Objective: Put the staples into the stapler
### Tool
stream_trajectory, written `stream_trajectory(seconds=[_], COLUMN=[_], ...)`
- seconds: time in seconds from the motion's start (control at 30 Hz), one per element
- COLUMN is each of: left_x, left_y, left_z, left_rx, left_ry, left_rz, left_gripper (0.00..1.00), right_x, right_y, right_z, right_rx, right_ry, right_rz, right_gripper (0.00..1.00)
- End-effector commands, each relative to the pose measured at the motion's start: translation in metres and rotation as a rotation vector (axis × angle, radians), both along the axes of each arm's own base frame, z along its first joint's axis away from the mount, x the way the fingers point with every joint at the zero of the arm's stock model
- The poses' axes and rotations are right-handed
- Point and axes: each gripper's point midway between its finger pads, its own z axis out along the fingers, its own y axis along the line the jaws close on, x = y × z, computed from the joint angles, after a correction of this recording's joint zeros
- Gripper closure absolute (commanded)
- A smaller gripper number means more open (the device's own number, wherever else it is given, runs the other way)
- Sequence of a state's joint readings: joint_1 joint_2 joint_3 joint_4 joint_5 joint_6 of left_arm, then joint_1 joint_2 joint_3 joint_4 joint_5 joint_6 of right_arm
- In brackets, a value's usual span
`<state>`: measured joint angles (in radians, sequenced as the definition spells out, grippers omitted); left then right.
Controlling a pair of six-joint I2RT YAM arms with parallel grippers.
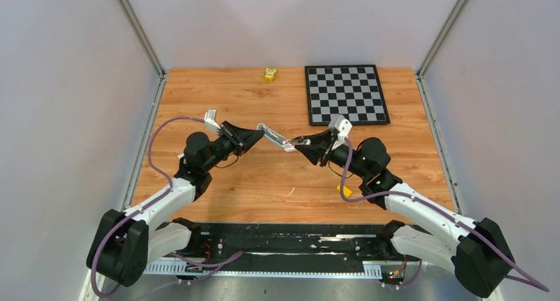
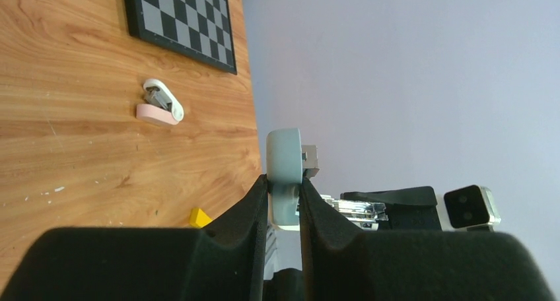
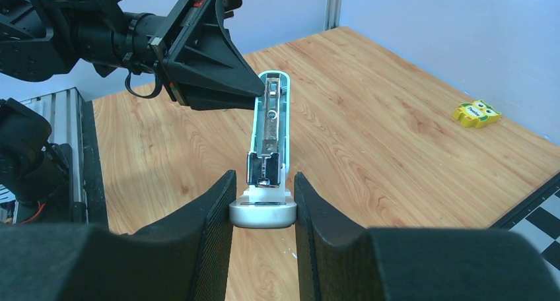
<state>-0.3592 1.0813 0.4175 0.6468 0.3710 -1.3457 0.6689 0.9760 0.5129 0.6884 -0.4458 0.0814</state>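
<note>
A pale blue stapler (image 1: pixel 276 137) hangs swung open above the middle of the table, held at both ends. My left gripper (image 1: pixel 259 132) is shut on its far end; in the left wrist view the black pads pinch the blue shell (image 2: pixel 284 162). My right gripper (image 3: pixel 263 182) is shut on the rounded grey-white end, with the open metal channel (image 3: pixel 269 119) running away from it toward the left gripper. The staples do not show as a loose block, and I cannot tell whether any lie in the channel.
A chessboard (image 1: pixel 347 93) lies at the back right. A yellow owl toy (image 1: pixel 269 74) sits at the far edge. A small yellow block (image 1: pixel 344 191) lies by the right arm. A small pink and white object (image 2: pixel 158 106) rests on the wood near the chessboard.
</note>
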Motion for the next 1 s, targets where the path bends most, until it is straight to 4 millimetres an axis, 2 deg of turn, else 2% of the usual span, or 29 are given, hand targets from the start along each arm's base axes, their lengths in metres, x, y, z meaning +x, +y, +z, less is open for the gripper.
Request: stream_trajectory(seconds=[0.0, 0.07, 0.17, 0.23, 0.47, 0.6, 0.63, 0.73, 0.97], left_x=[0.013, 0.015, 0.015, 0.015, 0.028, 0.043, 0.047, 0.064, 0.110], left_y=[0.014, 0.013, 0.013, 0.011, 0.010, 0.016, 0.016, 0.018, 0.023], left_z=[0.020, 0.031, 0.041, 0.043, 0.028, 0.019, 0.016, 0.005, -0.027], left_rx=[0.043, 0.127, 0.228, 0.284, 0.504, 0.678, 0.718, 0.839, 0.936], left_ry=[-0.078, -0.189, -0.313, -0.397, -0.517, -0.629, -0.662, -0.730, -0.777], left_rz=[0.090, 0.083, 0.071, 0.052, 0.011, 0.025, 0.023, 0.015, 0.022], left_gripper=[1.00, 1.00, 1.00, 1.00, 1.00, 1.00, 1.00, 1.00, 1.00], right_x=[-0.014, -0.011, -0.006, -0.005, -0.011, -0.014, -0.015, -0.017, -0.022], right_y=[0.005, 0.005, 0.005, 0.006, 0.007, 0.005, 0.004, 0.001, -0.005], right_z=[0.010, 0.009, 0.009, 0.010, 0.009, 0.004, 0.004, 0.002, 0.002], right_rx=[0.017, 0.015, 0.009, 0.007, 0.007, -0.013, -0.014, -0.015, -0.017], right_ry=[-0.052, -0.046, -0.033, -0.028, -0.011, 0.006, 0.005, 0.008, 0.007], right_rz=[0.054, 0.042, 0.022, 0.021, 0.045, 0.053, 0.052, 0.047, 0.034], right_gripper=[0.99, 0.93, 0.75, 0.66, 0.41, 0.13, 0.09, 0.01, 0.00])
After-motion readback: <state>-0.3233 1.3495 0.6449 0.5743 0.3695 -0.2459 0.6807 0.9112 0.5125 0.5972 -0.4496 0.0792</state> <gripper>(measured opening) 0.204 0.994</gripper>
